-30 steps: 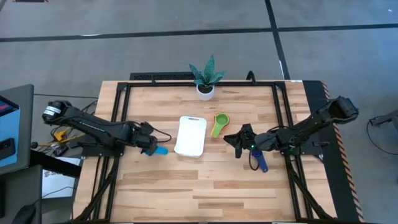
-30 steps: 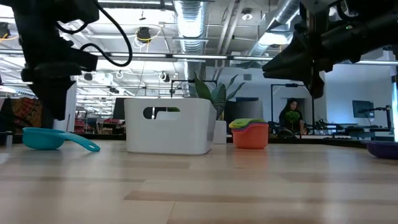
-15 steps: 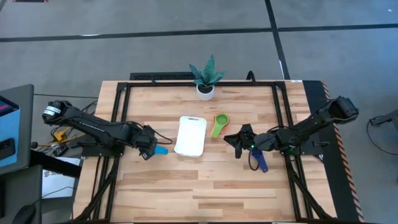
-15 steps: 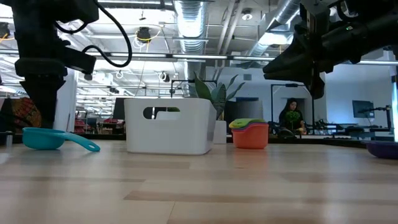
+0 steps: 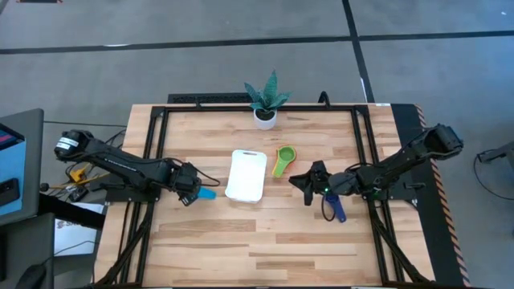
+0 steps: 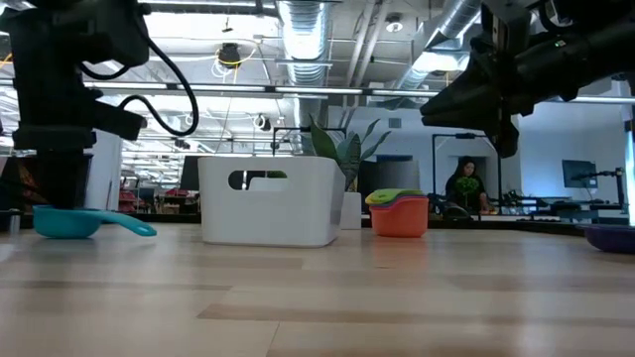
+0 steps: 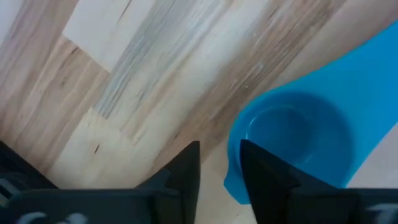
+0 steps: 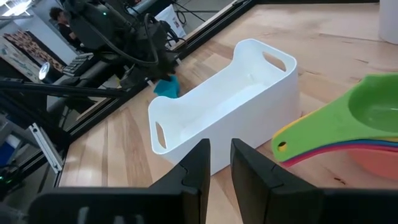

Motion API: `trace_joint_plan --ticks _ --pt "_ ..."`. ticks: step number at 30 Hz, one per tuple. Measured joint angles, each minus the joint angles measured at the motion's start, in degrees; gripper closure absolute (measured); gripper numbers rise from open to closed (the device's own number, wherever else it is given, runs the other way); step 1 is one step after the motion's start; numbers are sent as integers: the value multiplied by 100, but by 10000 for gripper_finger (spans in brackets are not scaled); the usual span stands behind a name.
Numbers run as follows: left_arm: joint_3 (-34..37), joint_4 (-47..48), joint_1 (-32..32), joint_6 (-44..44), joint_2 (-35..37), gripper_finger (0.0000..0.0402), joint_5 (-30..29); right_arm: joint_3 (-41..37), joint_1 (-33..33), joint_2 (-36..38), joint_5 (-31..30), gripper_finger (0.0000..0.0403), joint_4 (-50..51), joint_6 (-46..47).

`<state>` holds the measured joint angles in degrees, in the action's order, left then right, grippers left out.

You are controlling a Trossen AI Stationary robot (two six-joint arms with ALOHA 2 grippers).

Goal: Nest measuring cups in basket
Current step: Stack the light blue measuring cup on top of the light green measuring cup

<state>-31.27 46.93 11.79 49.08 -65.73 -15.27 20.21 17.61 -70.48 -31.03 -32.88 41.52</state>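
Wooden surface [image 5: 265, 241]: left gripper [image 7: 217, 163] lowered onto light blue cup [image 5: 208, 193] near left edge since a second ago, jaws slightly parted, nothing gripped. Pickup imminent. Basket [image 5: 246, 175] central, empty. Right gripper [image 5: 308, 181] idle, jaws narrowly parted.

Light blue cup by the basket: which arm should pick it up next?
Left. The left gripper is right over the light blue cup; the right gripper sits to the right of the basket.
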Motion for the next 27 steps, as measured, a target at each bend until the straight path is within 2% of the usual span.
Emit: trace_joint_plan --ticks 4,6,12,20,27 --pt "2 -1 0 -217 0 372 -2 0 0 0 0 317 0 0" --pt "2 -25 0 -331 0 391 -2 0 0 0 -9 317 -3 8" --pt "-335 -24 124 -1160 0 398 275 0 0 0 58 317 -64 44" --pt "-1631 -74 731 -2792 0 400 365 118 4 -210 565 297 -715 -87" --pt "-2263 -1406 710 -4063 -44 401 -67 1107 -2 -1137 1124 257 -704 -430"
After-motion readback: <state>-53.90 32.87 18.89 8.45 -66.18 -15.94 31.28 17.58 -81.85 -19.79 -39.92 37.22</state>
